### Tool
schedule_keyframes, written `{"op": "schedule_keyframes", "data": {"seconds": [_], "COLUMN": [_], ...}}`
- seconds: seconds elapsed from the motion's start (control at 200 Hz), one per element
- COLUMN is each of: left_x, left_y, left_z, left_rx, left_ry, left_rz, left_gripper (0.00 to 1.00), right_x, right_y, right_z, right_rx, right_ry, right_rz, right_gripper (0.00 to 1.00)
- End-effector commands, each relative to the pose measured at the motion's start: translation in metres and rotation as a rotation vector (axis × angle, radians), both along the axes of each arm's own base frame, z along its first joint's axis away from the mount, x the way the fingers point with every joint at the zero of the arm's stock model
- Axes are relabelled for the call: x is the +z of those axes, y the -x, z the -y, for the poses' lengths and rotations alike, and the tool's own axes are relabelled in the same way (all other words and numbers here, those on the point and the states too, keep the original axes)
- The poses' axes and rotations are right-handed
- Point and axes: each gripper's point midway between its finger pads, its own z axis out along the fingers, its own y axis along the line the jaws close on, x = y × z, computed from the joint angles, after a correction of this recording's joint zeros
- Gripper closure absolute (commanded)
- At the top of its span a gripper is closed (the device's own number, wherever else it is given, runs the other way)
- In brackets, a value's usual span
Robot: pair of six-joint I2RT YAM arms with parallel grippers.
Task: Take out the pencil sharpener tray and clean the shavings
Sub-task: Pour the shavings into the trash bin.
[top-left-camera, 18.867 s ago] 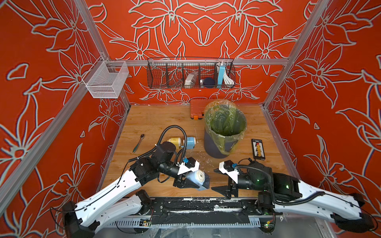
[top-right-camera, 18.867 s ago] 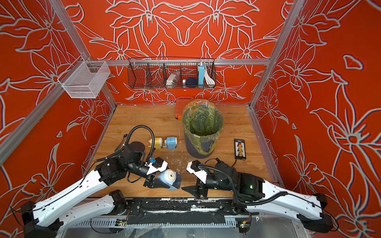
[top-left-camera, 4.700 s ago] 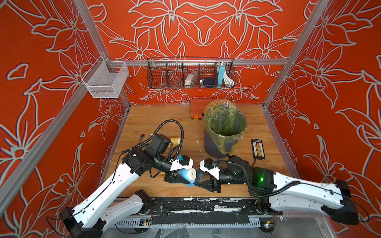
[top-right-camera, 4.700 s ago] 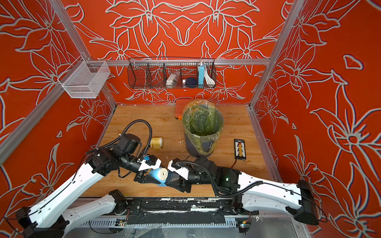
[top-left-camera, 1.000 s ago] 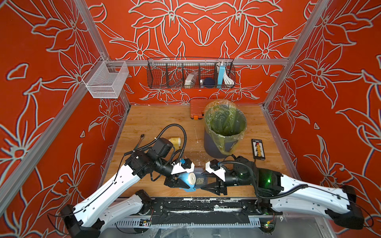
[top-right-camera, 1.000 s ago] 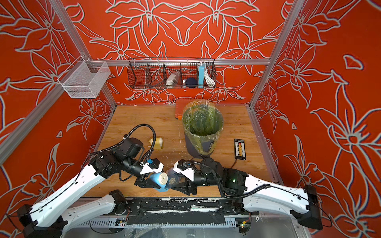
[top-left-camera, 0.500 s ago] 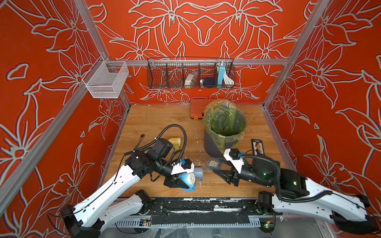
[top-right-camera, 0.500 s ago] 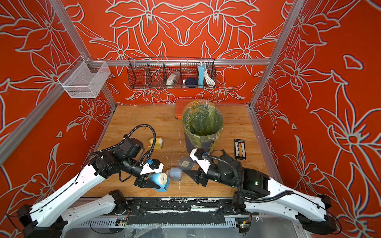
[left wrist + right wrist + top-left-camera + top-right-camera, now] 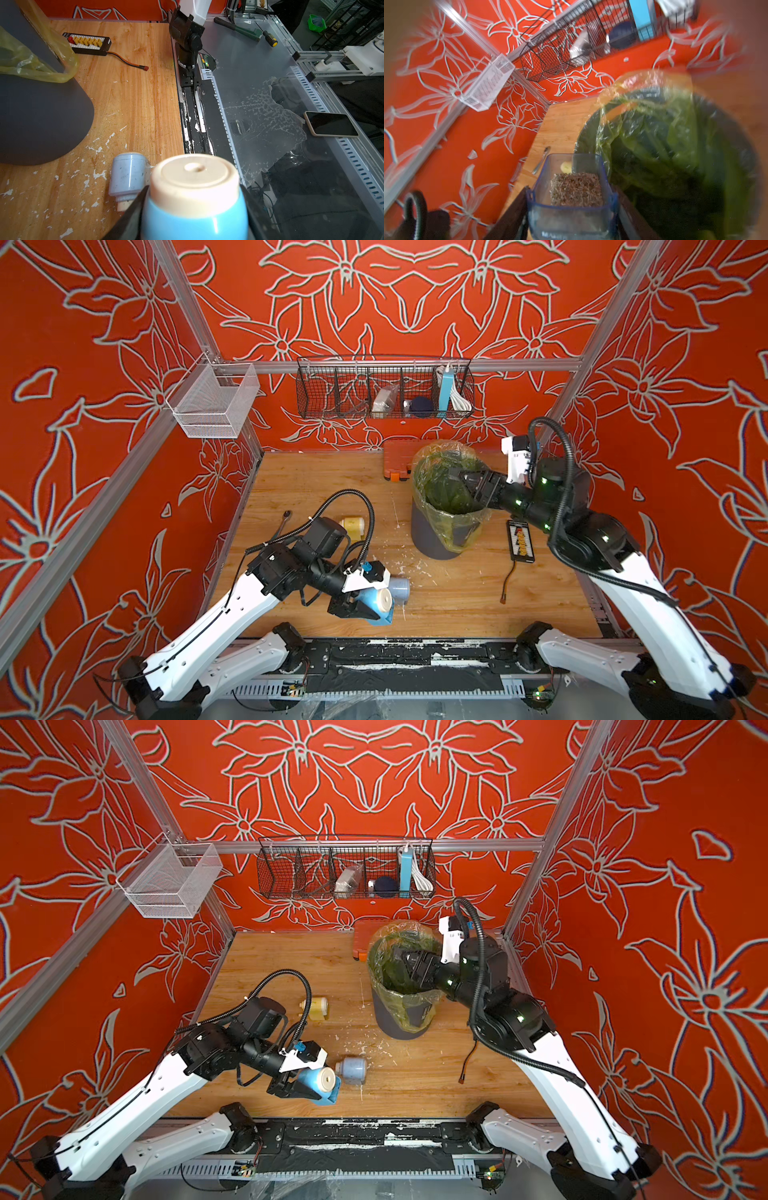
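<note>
My left gripper [image 9: 376, 608] [image 9: 322, 1088] [image 9: 193, 218] is shut on a blue pencil sharpener [image 9: 195, 199] with a cream top, held well above the table near its front edge. My right gripper [image 9: 459, 481] [image 9: 405, 965] [image 9: 572, 209] reaches over the mouth of the grey trash bin [image 9: 432, 541] [image 9: 395, 1023] with a green liner [image 9: 675, 145]. It is shut on the clear bluish tray [image 9: 571, 216], which holds a packed brownish clump of shavings [image 9: 576, 189]. Whitish flakes [image 9: 97, 149] lie scattered on the wood in front of the bin.
A pale blue-grey sharpener [image 9: 400, 590] [image 9: 352, 1070] [image 9: 127, 176] lies beside the left gripper, a yellow one [image 9: 353, 526] farther back. A black connector board [image 9: 521, 541] with a cable lies right of the bin. A wrench [image 9: 282, 520] and orange case [image 9: 397, 460] lie behind; wire baskets hang on the walls.
My right arm has pulled away from the sharpener with the tray, then risen and swung back to the bin's mouth. The left gripper has kept still with the sharpener.
</note>
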Motion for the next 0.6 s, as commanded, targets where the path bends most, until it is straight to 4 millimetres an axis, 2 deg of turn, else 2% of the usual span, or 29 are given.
{"op": "schedule_keyframes", "data": {"seconds": [0.0,0.145,0.235,0.32,0.415,0.48,0.595], "left_x": [0.013,0.016,0.018,0.018,0.019,0.019,0.016], "left_y": [0.009,0.013,0.014,0.014,0.014,0.015,0.016], "left_z": [-0.003,-0.005,-0.005,-0.004,-0.004,-0.005,-0.005], "left_rx": [-0.046,-0.06,-0.064,-0.065,-0.065,-0.066,-0.06], "left_ry": [0.039,0.039,0.046,0.05,0.055,0.061,0.067], "left_rz": [0.051,0.056,0.062,0.061,0.065,0.068,0.067], "left_gripper": [1.0,1.0,1.0,1.0,1.0,1.0,1.0], "right_x": [0.008,0.012,0.01,0.017,0.015,0.007,0.006], "right_y": [-0.003,-0.028,-0.039,-0.047,-0.04,-0.036,-0.029], "right_z": [-0.017,-0.012,-0.01,-0.008,-0.008,-0.005,-0.009], "right_rx": [0.053,-0.001,-0.049,-0.064,-0.093,-0.12,-0.074], "right_ry": [-0.465,-0.745,-0.918,-1.03,-0.997,-0.95,-0.987], "right_rz": [-0.283,-0.423,-0.513,-0.551,-0.628,-0.657,-0.68], "right_gripper": [1.0,1.0,1.0,1.0,1.0,1.0,1.0]}}
